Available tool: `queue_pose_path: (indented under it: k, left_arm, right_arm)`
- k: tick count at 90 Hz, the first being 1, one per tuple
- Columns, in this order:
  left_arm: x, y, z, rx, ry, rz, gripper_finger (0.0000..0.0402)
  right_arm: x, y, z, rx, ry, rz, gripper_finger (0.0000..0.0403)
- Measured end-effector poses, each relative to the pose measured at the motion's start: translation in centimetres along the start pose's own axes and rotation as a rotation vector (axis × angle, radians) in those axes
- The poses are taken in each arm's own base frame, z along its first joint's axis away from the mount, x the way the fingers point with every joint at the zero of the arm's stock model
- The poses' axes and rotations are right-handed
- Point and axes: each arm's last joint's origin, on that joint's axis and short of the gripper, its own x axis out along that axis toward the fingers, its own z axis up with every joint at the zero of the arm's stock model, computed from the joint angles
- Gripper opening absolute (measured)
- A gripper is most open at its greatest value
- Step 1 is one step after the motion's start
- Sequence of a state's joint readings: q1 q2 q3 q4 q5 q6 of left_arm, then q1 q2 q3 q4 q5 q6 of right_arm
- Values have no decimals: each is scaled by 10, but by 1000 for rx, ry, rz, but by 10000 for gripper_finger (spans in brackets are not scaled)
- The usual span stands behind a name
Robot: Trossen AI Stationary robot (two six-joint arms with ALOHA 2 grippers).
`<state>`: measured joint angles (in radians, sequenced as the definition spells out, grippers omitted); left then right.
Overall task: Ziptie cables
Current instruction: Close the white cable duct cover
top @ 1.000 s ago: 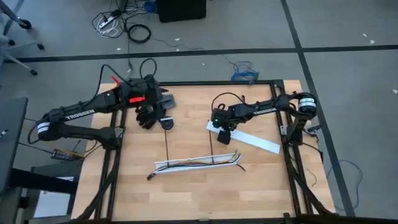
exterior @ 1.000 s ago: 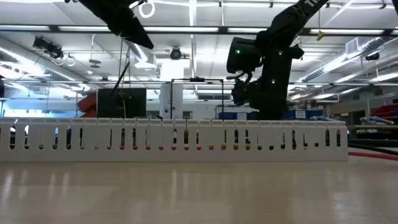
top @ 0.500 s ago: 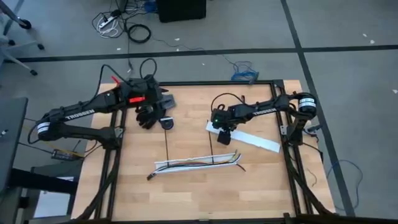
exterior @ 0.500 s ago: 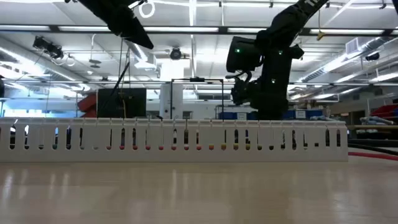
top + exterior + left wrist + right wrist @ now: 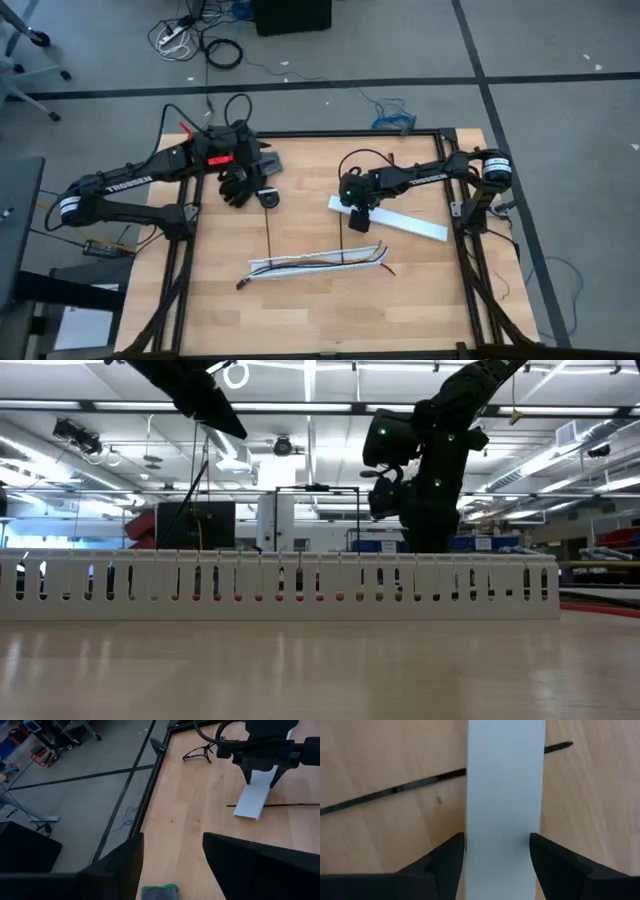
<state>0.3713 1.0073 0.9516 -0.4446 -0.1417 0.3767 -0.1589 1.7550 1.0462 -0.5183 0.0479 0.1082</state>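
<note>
Lying at the counter's (image 5: 320, 310) near side, the cables (image 5: 320, 262) rest in a bunch, two zipties (image 5: 343, 240) crossing them. Farther back, the right tool (image 5: 358, 222) straddles a white strip (image 5: 395, 221), fingers (image 5: 440, 870) spread. The left tool (image 5: 238, 186) hangs spread at the far-left corner.

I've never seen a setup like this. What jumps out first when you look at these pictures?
Two dark arms reach over a wooden table. The right gripper hangs open over one end of a flat white strip, its fingers straddling it, and a thin black ziptie passes under that strip. Nearer the front edge lies a white slotted channel holding the coloured cables, while the left gripper waits at the back left.
</note>
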Motion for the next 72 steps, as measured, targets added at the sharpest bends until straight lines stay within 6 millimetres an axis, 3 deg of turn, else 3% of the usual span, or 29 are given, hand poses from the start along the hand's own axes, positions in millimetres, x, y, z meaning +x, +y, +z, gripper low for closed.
queue_pose_path:
  k: [33,72]
  left_arm:
    - [0,0,0,4,-3,8,198]
    - [0,0,0,4,-2,9,198]
  right_arm:
    - [0,1,1,-2,-8,1,185]
    - [0,-3,1,53,-13,-30,262]
